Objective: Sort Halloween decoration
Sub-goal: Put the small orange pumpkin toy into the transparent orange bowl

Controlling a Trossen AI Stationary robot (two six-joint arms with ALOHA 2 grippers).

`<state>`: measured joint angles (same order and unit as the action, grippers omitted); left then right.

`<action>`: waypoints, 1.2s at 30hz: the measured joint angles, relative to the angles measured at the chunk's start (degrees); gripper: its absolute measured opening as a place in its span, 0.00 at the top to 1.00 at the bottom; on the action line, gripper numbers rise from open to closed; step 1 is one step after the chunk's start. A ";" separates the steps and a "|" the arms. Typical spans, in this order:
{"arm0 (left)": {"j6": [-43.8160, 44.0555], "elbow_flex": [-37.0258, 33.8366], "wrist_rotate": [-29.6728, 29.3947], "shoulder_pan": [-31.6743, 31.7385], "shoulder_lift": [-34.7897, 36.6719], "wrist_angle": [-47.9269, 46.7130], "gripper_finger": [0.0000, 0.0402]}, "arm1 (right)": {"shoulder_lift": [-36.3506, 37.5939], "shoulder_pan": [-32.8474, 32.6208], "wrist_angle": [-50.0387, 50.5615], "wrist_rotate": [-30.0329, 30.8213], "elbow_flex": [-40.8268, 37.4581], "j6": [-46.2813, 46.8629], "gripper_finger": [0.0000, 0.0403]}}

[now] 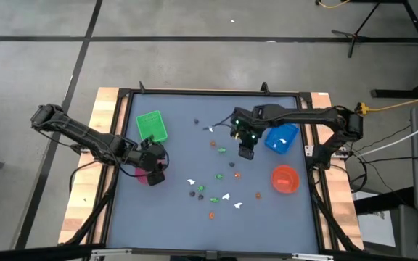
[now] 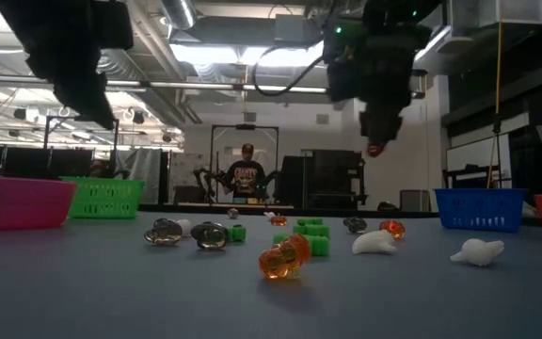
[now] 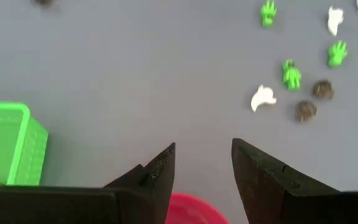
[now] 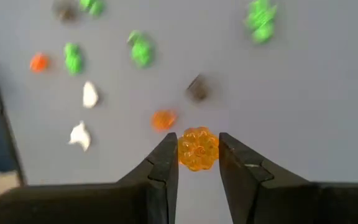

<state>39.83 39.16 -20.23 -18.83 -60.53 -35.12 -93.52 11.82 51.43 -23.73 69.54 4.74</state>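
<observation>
The Halloween decoration is a scatter of tiny white, orange, green and dark figures (image 1: 220,187) lying on the grey table, also seen in the low view (image 2: 283,256). My right gripper (image 1: 247,151) hangs above the table's middle, left of the blue tray (image 1: 281,138), shut on an orange figure (image 4: 197,148). My left gripper (image 1: 153,165) is open and hovers over the pink bowl (image 1: 148,176) at the table's left. In the left wrist view its fingers (image 3: 160,168) hold nothing, with the pink bowl's rim (image 3: 194,210) below them. My right gripper pinches a small translucent orange figure (image 4: 197,149) between its two fingertips, coming from above and pointing down. The figure is lifted clear of the table, as the low view shows (image 2: 374,149).
The green tray (image 1: 152,125) stands at the far left and the orange bowl (image 1: 284,179) at the near right, below the blue tray. Loose figures lie under and near my right gripper: green (image 4: 140,50), white (image 4: 79,134), orange (image 4: 163,119), dark (image 4: 197,89). A person stands beyond the table (image 2: 247,174).
</observation>
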 joint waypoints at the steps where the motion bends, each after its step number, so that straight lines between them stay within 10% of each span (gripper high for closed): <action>1: -0.04 0.00 -0.53 0.00 0.00 0.69 0.65 | 0.09 -1.18 1.29 0.01 0.00 0.25 0.77; 20: -4.41 0.00 -1.88 0.00 0.00 3.16 0.65 | 0.73 -26.24 14.40 2.12 0.00 13.29 0.77; 36: -4.45 0.00 -1.83 0.00 0.00 3.57 0.65 | 6.93 -36.78 29.59 26.31 0.04 30.97 0.77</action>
<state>35.38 39.16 -22.06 -18.83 -60.53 -31.55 -86.59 -24.96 81.02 2.58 69.58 35.71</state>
